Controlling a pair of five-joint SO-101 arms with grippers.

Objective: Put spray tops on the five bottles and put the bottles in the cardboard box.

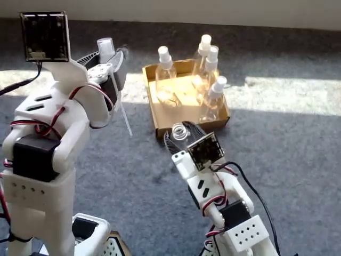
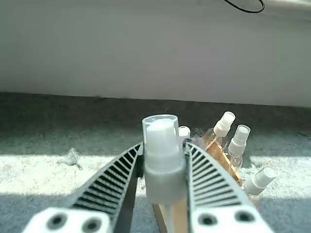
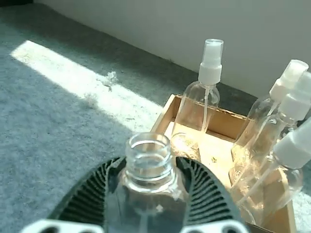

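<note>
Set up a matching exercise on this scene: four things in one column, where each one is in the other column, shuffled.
Things
1. spray top
2. uncapped bottle
3. four capped bottles
4. cardboard box

Places
A. standing inside the box
B. in the left gripper
C. on the grey carpet
D. in the right gripper

Pairs: 1-B, 2-D, 3-A, 4-C.

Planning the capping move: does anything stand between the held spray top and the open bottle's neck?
Nothing visible does. The spray top in the left gripper and the open bottle have only carpet between them.
</note>
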